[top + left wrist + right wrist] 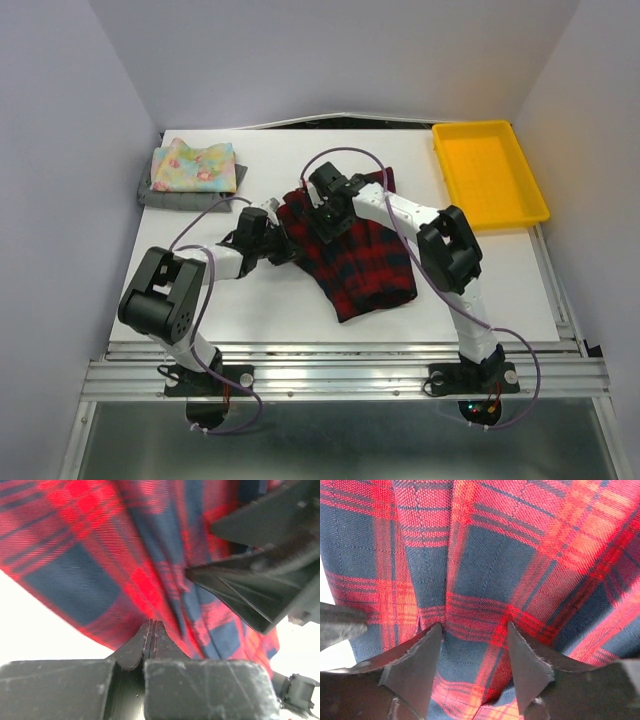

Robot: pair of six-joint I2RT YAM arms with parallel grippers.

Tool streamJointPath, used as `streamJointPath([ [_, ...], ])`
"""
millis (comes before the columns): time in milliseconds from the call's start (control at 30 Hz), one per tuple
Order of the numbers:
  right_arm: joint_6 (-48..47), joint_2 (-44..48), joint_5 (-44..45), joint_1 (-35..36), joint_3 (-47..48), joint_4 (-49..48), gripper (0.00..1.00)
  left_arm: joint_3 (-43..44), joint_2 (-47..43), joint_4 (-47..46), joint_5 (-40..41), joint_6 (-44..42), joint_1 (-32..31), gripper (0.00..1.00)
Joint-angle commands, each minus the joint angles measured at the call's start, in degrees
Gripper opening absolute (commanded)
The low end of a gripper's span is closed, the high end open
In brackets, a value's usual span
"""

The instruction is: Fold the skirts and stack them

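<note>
Lying rumpled and unfolded at the middle of the bench (280,310), the plaid skirt (355,255) was the one piece left to do. At its left edge the left pincer (151,630) was closed, seemingly pinching the hem. The right pincer (475,627) stood partly wide, straddling a pleat without gripping. The floral skirt (195,167) already lay folded on the grey skirt (148,192) at the far-left corner. Roughly two thirds looked done: the plaid one wanted folding, then stacking on that pile. The tray (490,170) sat well apart, far right.

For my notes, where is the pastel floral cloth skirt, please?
Top view: the floral skirt lies folded on the grey cloth skirt at the table's far-left corner.
</note>
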State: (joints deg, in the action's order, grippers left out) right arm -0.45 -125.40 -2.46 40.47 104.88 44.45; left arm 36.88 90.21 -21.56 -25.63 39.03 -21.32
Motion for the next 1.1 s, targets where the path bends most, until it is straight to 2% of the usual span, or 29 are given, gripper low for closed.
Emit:
streamJointPath([
  [0,-1.1,0.0,-0.8,0.1,0.5,-1.5,0.63,2.2,2.5,-1.6,1.7,-0.4,0.5,0.00],
  [100,-1.0,0.2,-2.1,0.7,0.5,-1.2,0.63,3.1,5.1,-1.4,2.0,-0.4,0.6,0.00],
  [233,-1.9,-0.8,-1.3,0.7,-1.1,-1.6,0.57,3.8,7.3,-0.7,2.1,-0.2,0.8,0.00],
  [400,-2.5,-1.3,-1.3,0.7,-0.6,-0.8,0.64,5.0,8.9,0.0,2.4,-0.4,0.9,0.00],
  [500,-2.4,-0.3,0.7,1.3,-0.5,-0.2,0.64,5.4,9.1,0.0,2.4,-0.4,0.9,0.00],
  [700,-2.9,1.7,-0.9,2.7,-4.2,-0.6,0.63,5.8,9.5,0.1,2.2,-0.4,0.9,0.00],
  [733,-3.2,1.3,-1.2,2.7,-4.6,-0.8,0.61,5.9,9.6,0.2,2.2,-0.4,0.9,0.00],
  [800,-3.7,-0.3,-1.6,2.7,-4.8,-1.1,0.45,6.3,10.0,0.1,2.2,-0.5,0.9,0.00],
  [833,-3.9,-0.6,-1.5,2.7,-4.4,-1.3,0.29,6.4,10.2,0.1,2.1,-0.5,0.9,0.00],
  [933,-4.3,-1.8,-1.0,2.7,-0.9,-0.4,0.10,6.8,10.7,0.2,1.8,-0.4,0.9,0.00],
  [967,-4.7,-1.9,-0.9,2.7,0.2,0.5,0.01,6.7,10.6,0.2,1.8,-0.5,0.9,0.00],
  [1067,-4.4,-1.7,-1.1,2.7,6.6,3.1,0.01,6.3,10.9,0.2,1.7,-0.3,0.9,0.00],
])
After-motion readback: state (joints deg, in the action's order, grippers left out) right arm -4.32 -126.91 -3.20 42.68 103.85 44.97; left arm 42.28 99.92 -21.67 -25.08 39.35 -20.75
